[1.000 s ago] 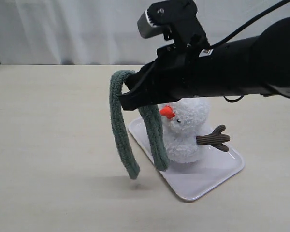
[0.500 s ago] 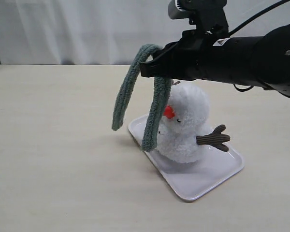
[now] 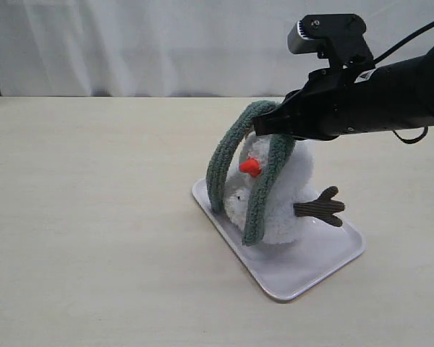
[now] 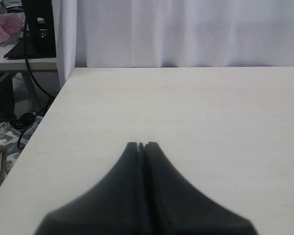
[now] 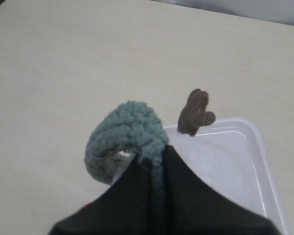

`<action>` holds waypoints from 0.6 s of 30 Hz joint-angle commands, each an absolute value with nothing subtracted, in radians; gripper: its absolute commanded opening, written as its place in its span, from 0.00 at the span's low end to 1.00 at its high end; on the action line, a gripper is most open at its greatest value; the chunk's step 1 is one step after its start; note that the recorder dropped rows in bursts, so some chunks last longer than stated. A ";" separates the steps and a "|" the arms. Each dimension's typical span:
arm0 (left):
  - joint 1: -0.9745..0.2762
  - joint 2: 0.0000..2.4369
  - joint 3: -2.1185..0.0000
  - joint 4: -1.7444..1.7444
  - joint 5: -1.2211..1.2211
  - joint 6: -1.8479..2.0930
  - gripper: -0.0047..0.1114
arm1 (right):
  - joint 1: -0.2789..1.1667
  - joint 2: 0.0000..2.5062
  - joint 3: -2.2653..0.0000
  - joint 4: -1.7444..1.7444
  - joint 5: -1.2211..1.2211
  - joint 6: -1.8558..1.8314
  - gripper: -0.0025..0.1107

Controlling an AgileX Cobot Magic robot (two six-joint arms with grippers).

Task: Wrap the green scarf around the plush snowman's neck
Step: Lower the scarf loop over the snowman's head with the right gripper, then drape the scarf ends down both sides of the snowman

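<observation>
Exterior view: the right gripper (image 3: pixel 264 130) is clamped on the fold of the long, rope-like, ribbed knitted green scarf (image 3: pixel 231 155), just above the head of the fluffy white plush snowman (image 3: pixel 289 199). The snowman stands on a flat white rectangular plastic tray (image 3: pixel 304 278) on the pale table (image 3: pixel 94 217). Both scarf strands hang down its left, front side, one on each side of the orange cone nose (image 3: pixel 250 167). I judge the fold should be carried over the head to the far right, then lowered so the strands settle into the groove between the two balls. It should go slowly, as the light toy may tip.

Left wrist view: the left gripper (image 4: pixel 141 145) is closed on nothing, over bare table.

Right wrist view: the pinched scarf loop bulges beyond the fingertips, with a brown corduroy twig arm (image 5: pixel 196 112) over the tray.

Count: one scarf, one snowman, one tray, two grippers, one twig arm showing.
</observation>
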State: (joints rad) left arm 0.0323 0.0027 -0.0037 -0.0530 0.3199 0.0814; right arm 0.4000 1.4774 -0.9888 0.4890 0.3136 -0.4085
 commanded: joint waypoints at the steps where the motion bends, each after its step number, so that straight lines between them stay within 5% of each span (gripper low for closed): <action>1: 0.034 0.000 0.000 -0.053 0.304 0.074 0.04 | 0.392 1.458 -0.988 0.235 0.322 -0.176 0.06; 8: 0.034 0.000 0.000 -0.053 0.304 0.074 0.04 | 0.392 1.458 -0.988 -0.109 0.403 0.171 0.06; 18: 0.034 0.000 0.000 -0.053 0.304 0.074 0.04 | 0.392 1.463 -0.988 -0.191 0.531 0.195 0.06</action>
